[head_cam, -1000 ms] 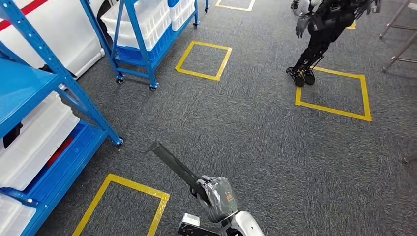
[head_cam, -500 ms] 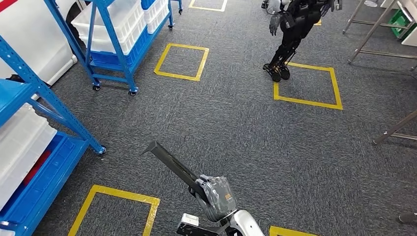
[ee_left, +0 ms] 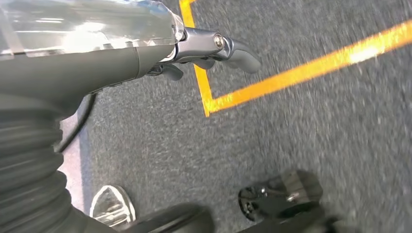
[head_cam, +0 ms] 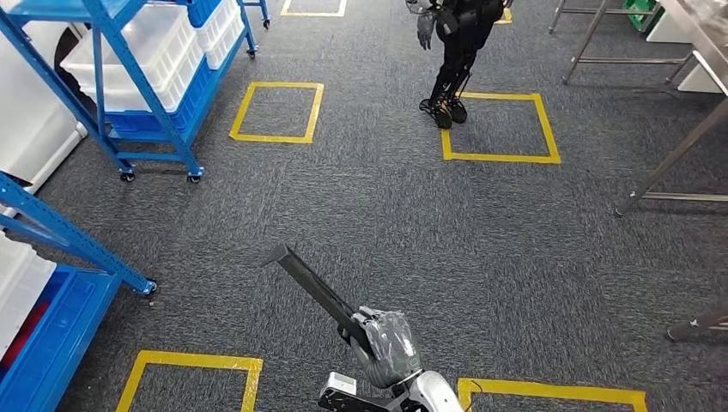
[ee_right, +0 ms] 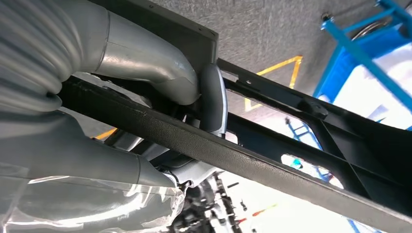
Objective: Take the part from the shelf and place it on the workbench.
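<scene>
Black part: gripped by right hand, long axis toward 10 o'clock.
Left hand: hanging, holds nothing, fingers loosely curled.
Workbench: 2 o'clock, well apart.

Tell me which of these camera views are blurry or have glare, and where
Head view: sharp and evenly lit, right hand and black part crisp. Left wrist view: carpet and yellow floor tape motion-smeared, with glare on the clear cover over the left hand. Right wrist view: the close-up hand and part are sharp, but the bright background beside the blue shelf is blown out.
</scene>
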